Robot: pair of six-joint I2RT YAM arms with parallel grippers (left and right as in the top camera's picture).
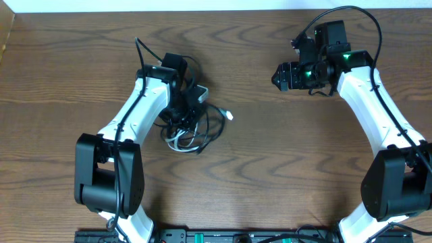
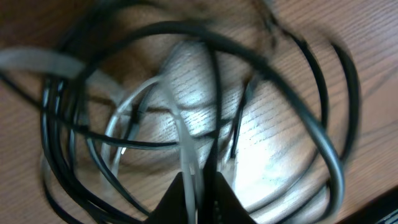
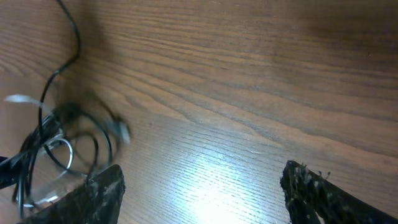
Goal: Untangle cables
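Note:
The cables (image 1: 197, 129) are in a tangled pile of black loops and a white cord left of the table's centre, with a white plug end (image 1: 229, 115) sticking out to the right. My left gripper (image 1: 179, 108) holds the pile up off the table. In the left wrist view its jaws (image 2: 196, 190) are shut on a white cord (image 2: 184, 138) and a black one beside it, with black loops (image 2: 323, 124) all around. My right gripper (image 1: 280, 74) is open and empty over bare wood, well right of the pile. The right wrist view shows its fingers (image 3: 199, 193) wide apart and the tangle (image 3: 59, 146) at the far left.
The wooden table (image 1: 270, 169) runs to a pale edge at the back. The arms' own thicker black wires (image 1: 351, 10) loop above the right arm. Both arm bases stand at the front edge.

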